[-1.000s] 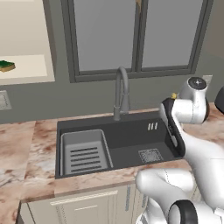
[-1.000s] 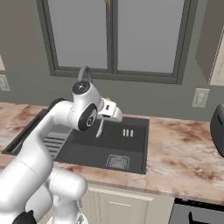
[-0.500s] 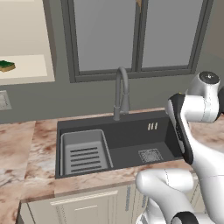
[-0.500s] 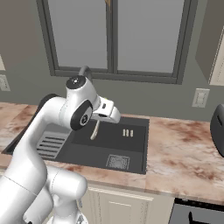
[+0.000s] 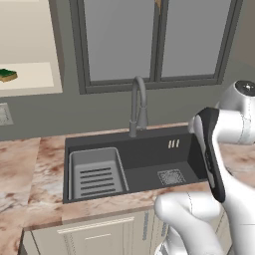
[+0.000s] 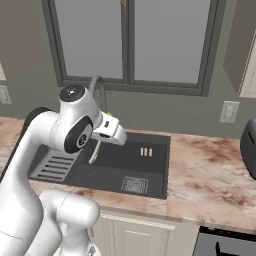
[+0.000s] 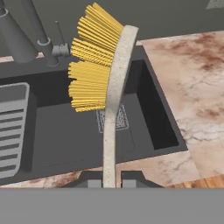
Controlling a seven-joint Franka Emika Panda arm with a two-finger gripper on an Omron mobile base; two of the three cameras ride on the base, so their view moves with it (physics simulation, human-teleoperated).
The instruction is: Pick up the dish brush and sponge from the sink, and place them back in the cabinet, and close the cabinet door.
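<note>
Dish brush (image 7: 111, 109) in gripper (image 7: 109, 183), seemingly above sink (image 7: 144, 109)

Dish brush (image 7: 114, 100) in my jaws looked speckled matt cream, stone-like, with stiff yellow bristles. Sink (image 7: 65, 131) was matt charcoal; faucet (image 5: 138, 104) brushed grey metal; counter (image 6: 210, 175) polished marble-look.

Free room and obstacles. The sink (image 5: 149, 172) basin floor lies open around its drain; the ribbed drainer tray (image 5: 95, 173) takes up its left end. The arched faucet (image 5: 138, 106) rises from the rear rim at mid-sink and blocks a straight path across the back. The counter (image 6: 210, 170) right of the sink is bare up to a dark appliance (image 6: 249, 147) at the frame edge. The cabinet (image 5: 30, 79) shelf stands open, the sponge (image 5: 7, 74) near its left end.
</note>
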